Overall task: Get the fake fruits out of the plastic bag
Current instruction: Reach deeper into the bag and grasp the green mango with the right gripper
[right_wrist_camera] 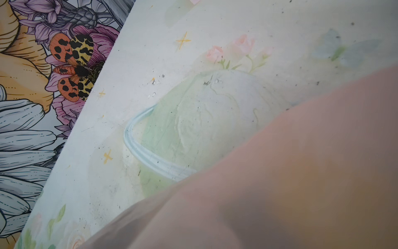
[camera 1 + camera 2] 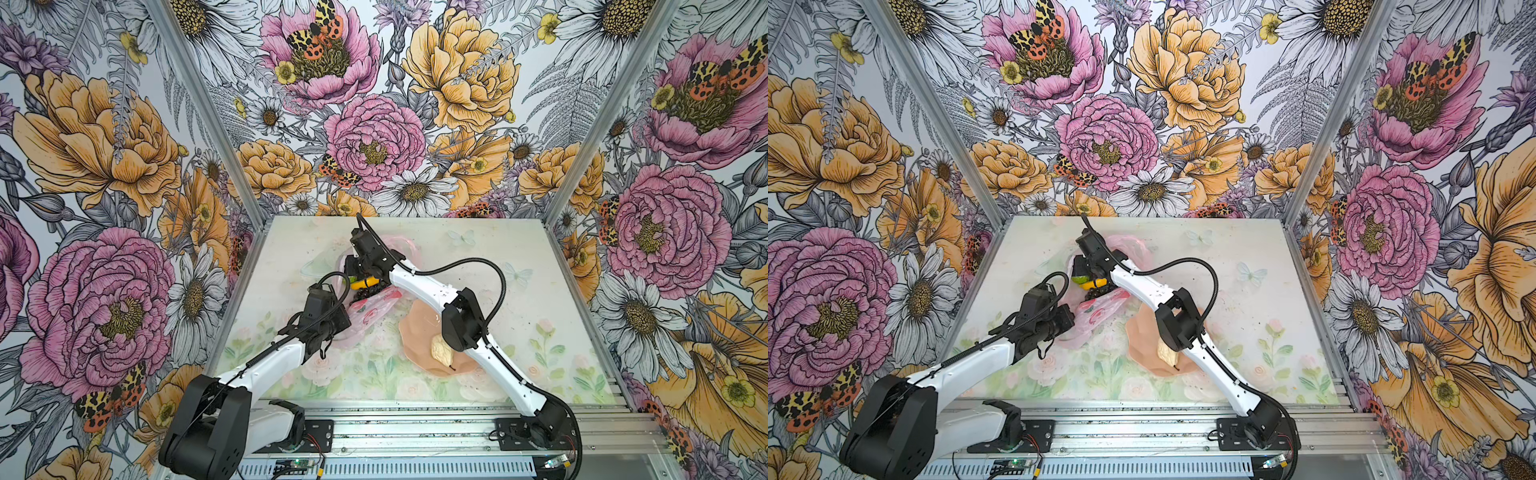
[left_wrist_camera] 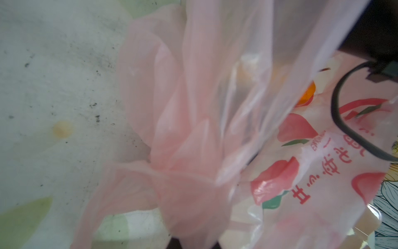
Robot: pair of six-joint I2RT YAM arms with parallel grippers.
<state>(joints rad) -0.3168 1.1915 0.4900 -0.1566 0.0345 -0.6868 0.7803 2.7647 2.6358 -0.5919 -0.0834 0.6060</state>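
The plastic bag (image 2: 372,308) (image 2: 1100,311) lies crumpled on the table (image 2: 478,249) (image 2: 1225,257), near its middle and just beside the peach-pink plate (image 2: 417,336) (image 2: 1142,345). It is pale pink and translucent, with red and green printed marks on its near side.

The left end effector (image 2: 343,326) (image 2: 1065,319) sits at the bag's near edge. Its jaws are pressed together, and in the left wrist view the film (image 3: 185,172) gathers into folds that run toward them, so it pinches the bag.

The right end effector (image 2: 353,272) (image 2: 1086,270) reaches across the middle to the bag's far, open end. Its own wrist hides the jaws in both top views, and the right wrist view shows only blurred pink film (image 1: 301,172) over the table, so I cannot tell whether they are spread or pressed together.

At least 3 fruits show at the bag's mouth, right below that end effector: a lime-green fruit (image 2: 353,278) (image 2: 1079,279), a yellow fruit (image 2: 361,284) (image 2: 1090,286) and a dark grape bunch (image 2: 366,293) (image 2: 1096,294). The left wrist view shows 1 orange fruit (image 3: 307,96) between folds of film.

The cream pear (image 2: 441,351) (image 2: 1166,353) lies outside the bag on the plate, partly behind the right arm.
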